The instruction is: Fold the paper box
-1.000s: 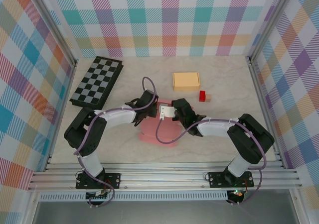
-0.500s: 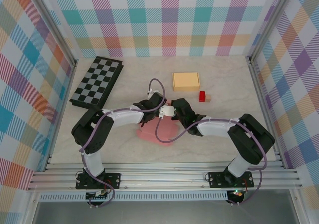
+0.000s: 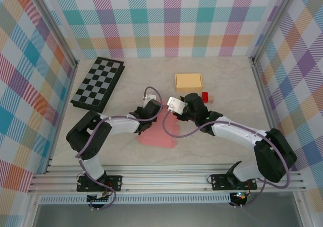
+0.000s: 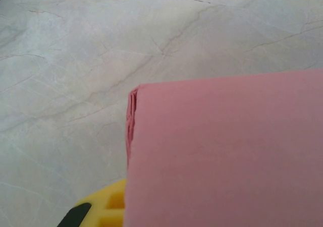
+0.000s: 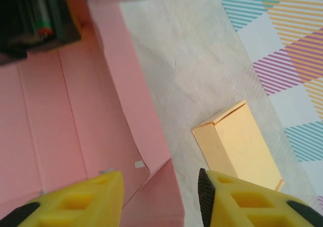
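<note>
We find L gripper [image 3: 147, 112] closed on box [image 3: 159, 134] edge. R gripper [image 5: 159, 179] approx half open, holds nothing, hovers over box nr tan carton [image 5: 242, 141].

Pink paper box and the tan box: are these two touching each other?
Apart. The right wrist view shows a strip of bare table between the edge of the pink paper box and the tan box. The top view shows the same gap.

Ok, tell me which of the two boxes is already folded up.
The tan box at the back, a closed block; the pink box lies opened out.
</note>
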`<state>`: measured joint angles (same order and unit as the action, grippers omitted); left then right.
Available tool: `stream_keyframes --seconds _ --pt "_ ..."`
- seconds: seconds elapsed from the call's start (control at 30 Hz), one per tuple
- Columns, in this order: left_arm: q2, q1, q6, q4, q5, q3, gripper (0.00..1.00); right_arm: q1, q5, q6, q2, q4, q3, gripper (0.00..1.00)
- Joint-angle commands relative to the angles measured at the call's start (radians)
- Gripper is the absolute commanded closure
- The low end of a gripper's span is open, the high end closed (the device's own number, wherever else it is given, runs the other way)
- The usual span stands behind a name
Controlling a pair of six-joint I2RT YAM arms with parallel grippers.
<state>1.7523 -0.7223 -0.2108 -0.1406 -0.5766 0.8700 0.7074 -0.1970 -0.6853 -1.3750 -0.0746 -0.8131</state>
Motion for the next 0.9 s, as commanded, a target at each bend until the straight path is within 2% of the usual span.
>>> stream_keyframes --seconds 0.0,0.17,0.27,0.37,0.63,0.87 --pt "-0.036 0.009 0.071 -0.095 0.003 -0.087 0.96 -0.024 0.107 0.222 0.029 0.114 -0.076 0.54" --pt "-0.048 0.005 0.111 -0.232 0.014 -0.164 0.96 -0.072 0.091 0.504 -0.033 0.251 -0.233 0.54" --pt "-0.042 0.005 0.122 -0.275 0.014 -0.189 0.96 -0.102 0.122 0.653 -0.125 0.39 -0.365 0.54" --pt "-0.036 0.003 0.116 -0.29 0.01 -0.201 0.96 -0.102 0.153 0.689 -0.202 0.431 -0.426 0.56" --pt "-0.01 0.001 0.107 -0.303 -0.02 -0.2 0.96 -0.097 0.197 0.76 -0.318 0.398 -0.42 0.57" --pt "0.017 -0.001 0.081 -0.283 -0.059 -0.18 0.96 -0.06 0.15 0.761 -0.359 0.378 -0.38 0.57"
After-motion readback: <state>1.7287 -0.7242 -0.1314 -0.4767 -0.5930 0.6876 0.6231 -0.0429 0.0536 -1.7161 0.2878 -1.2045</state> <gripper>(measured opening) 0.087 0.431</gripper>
